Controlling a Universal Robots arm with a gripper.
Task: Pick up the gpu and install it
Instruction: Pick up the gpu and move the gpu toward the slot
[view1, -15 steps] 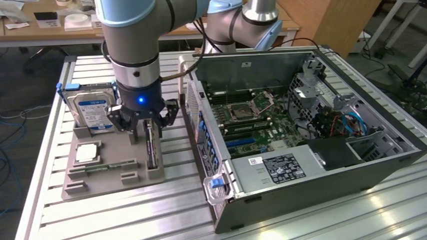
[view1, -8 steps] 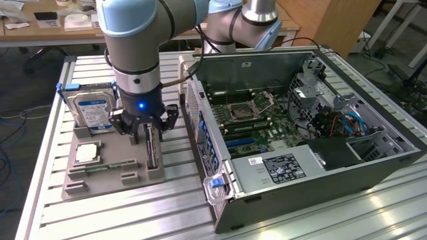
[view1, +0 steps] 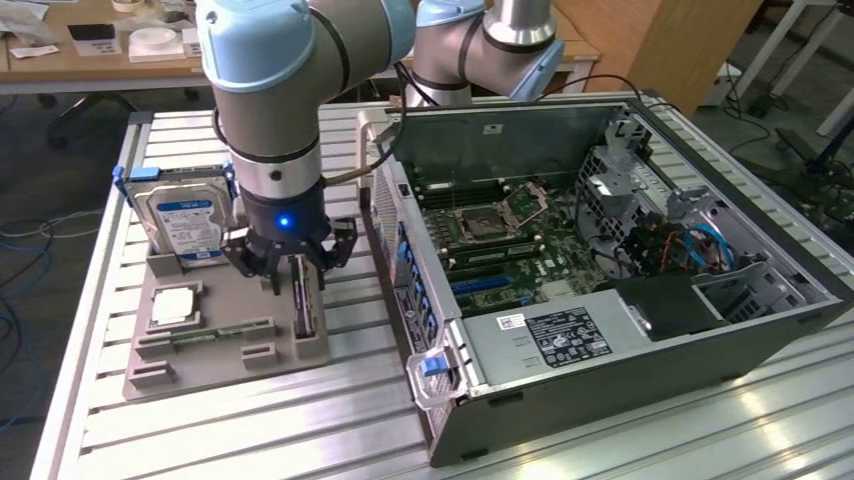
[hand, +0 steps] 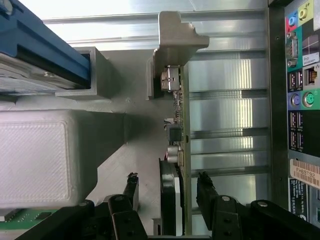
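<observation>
While the gripper (view1: 287, 272) hangs low over the grey parts tray (view1: 220, 378) in the left half of the exterior view, its jaws stand spread wide and grasp nothing. The gpu (view1: 304, 308) stands on its long edge in a slot along the tray's right side, directly under the gripper, left of centre in the frame. Seen from the wrist, the gripper (hand: 167, 180) straddles the gpu (hand: 182, 125). One of the black fingers (hand: 132, 187) stands on each side of the card, with a gap between each and the card. The card's pale metal bracket (hand: 175, 45) is at the end away from the fingers, and a dark rounded part, probably its cooler, sits between them.

A silver hard drive (view1: 187, 228) with a blue-white label stands upright at the tray's upper left, and a narrow green memory stick (view1: 203, 337) lies in its lower part. Across the centre and right of the exterior frame, the open computer case (view1: 747, 330) lies on its side on the ribbed metal table (view1: 267, 440), motherboard (view1: 494, 240) exposed, just beside the tray.
</observation>
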